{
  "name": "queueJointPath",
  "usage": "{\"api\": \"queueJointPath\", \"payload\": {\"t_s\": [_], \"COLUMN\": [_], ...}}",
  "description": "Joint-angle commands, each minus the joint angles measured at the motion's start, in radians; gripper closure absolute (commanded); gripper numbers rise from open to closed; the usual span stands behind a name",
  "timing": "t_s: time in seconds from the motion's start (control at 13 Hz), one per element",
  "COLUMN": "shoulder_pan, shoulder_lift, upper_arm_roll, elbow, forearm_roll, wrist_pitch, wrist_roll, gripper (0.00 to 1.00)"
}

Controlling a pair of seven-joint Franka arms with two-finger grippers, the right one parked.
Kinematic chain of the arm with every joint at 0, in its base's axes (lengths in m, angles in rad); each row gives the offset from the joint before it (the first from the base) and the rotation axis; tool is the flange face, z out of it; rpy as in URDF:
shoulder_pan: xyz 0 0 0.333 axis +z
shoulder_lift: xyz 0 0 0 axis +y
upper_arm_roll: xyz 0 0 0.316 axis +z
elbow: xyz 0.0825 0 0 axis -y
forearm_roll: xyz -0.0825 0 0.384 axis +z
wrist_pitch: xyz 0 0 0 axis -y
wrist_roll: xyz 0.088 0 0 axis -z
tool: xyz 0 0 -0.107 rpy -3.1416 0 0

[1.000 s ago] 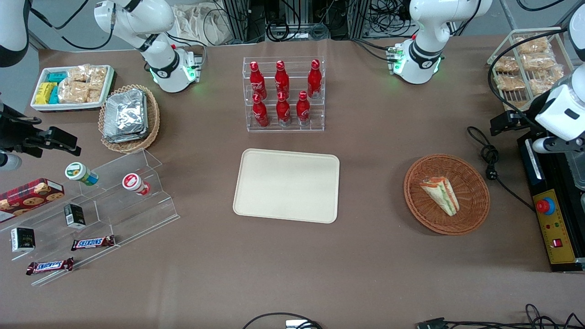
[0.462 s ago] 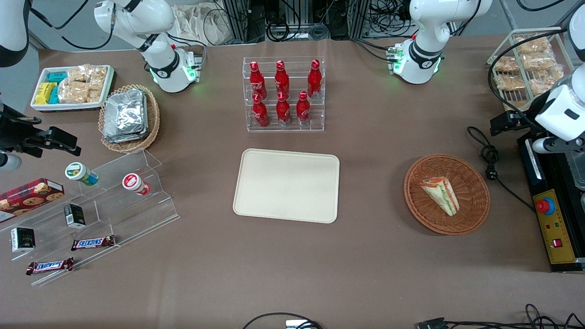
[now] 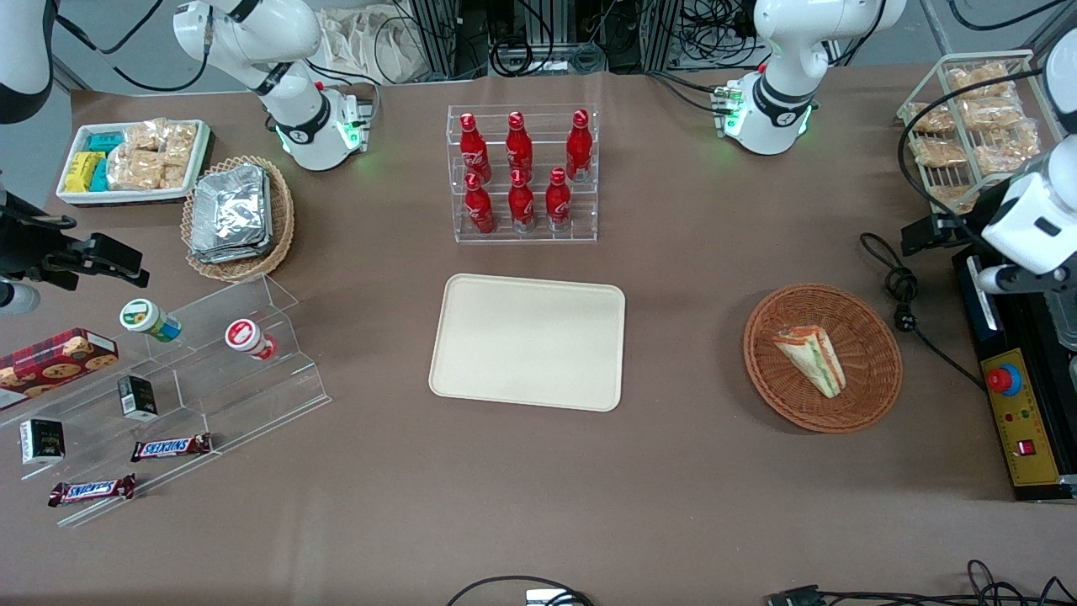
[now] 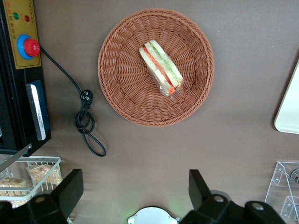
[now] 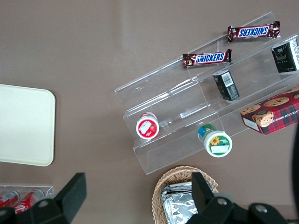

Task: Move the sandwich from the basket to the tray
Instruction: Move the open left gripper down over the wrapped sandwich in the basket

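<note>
The sandwich was seen lying inside the basket, resting on the wicker floor slightly off centre, with nothing else in the basket. The tray lay bare on the counter, well apart from the basket and toward the parked arm's end of it. The tool was held high above the counter, not over the basket but to one side of it, farther from the front camera than the basket; its two fingers were spread wide apart and nothing was gripped.

The step in hand was judged to be the approach for the pick, with no part of the transfer yet done. To do it well, the tool would need to be brought directly above the wedge and turned so that the fingers close across the short width, on the two flat bread faces, not along the length. A gentle closing would be advisable, since soft bread is likely to be crushed or its filling squeezed out. The descent should be stopped short of the wicker, so that the basket is not pushed or dragged.

The long axis of the sandwich was seen to run diagonally in the front view, its narrow tip pointing toward the front camera and toward the working arm's end. The layered green, orange-red and white edge was turned upward.
</note>
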Motion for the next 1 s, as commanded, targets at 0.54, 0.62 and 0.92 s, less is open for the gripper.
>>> {"api": "queueJointPath", "payload": {"t_s": [0.54,0.62,0.92], "shoulder_pan": [0.022,0.028,0.022], "shoulder_lift": [0.299,0.330,0.429], "upper_arm_roll": [0.003,0.002,-0.001], "elbow": [0.067,0.067,0.069], "forearm_roll": [-0.007,-0.023,-0.078], "wrist_pitch": [0.130,0.154,0.246], "wrist_roll": [-0.106,-0.142,-0.354], "gripper": [0.01,0.01,0.01]}}
